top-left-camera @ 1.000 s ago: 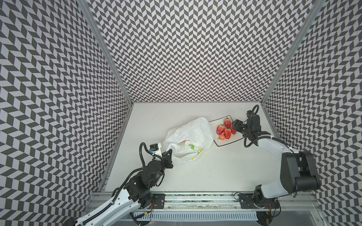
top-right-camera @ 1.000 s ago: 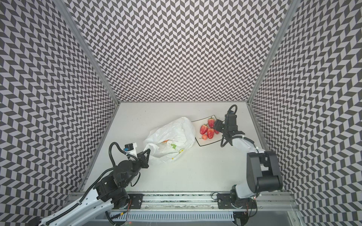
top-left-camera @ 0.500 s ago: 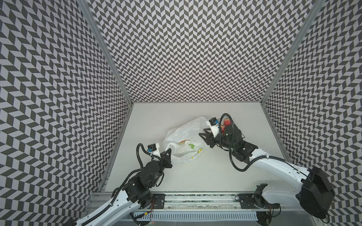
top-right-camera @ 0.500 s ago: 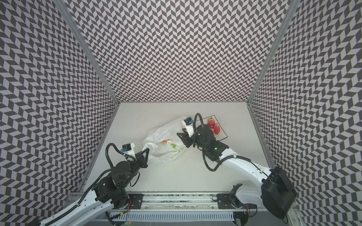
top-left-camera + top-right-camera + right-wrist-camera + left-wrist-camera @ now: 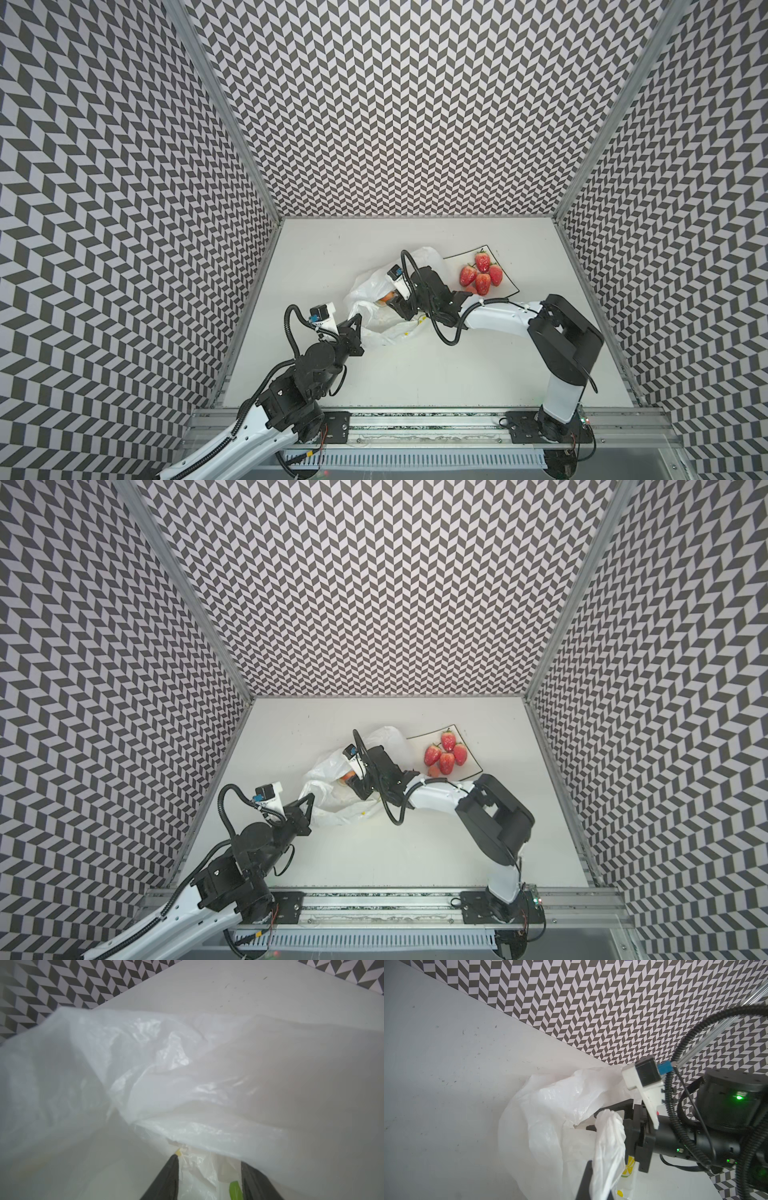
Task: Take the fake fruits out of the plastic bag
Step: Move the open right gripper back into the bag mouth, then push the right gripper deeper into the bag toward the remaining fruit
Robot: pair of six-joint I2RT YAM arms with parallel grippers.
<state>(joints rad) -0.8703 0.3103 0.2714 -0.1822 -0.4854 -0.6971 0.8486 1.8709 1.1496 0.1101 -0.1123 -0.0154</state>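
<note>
Mid-task: four strawberries (image 5: 482, 272) on plate (image 5: 506, 294), orange fruit (image 5: 388, 297) inside plastic bag (image 5: 368, 286). Left gripper (image 5: 356, 323) clamped on bag handle (image 5: 608, 1136). Right gripper (image 5: 207, 1169) in bag mouth, jaws apart, empty. Next: centre jaws on orange fruit, close, lift out

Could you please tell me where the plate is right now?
In both top views, the plate lies just right of the bag, toward the back wall.
</note>
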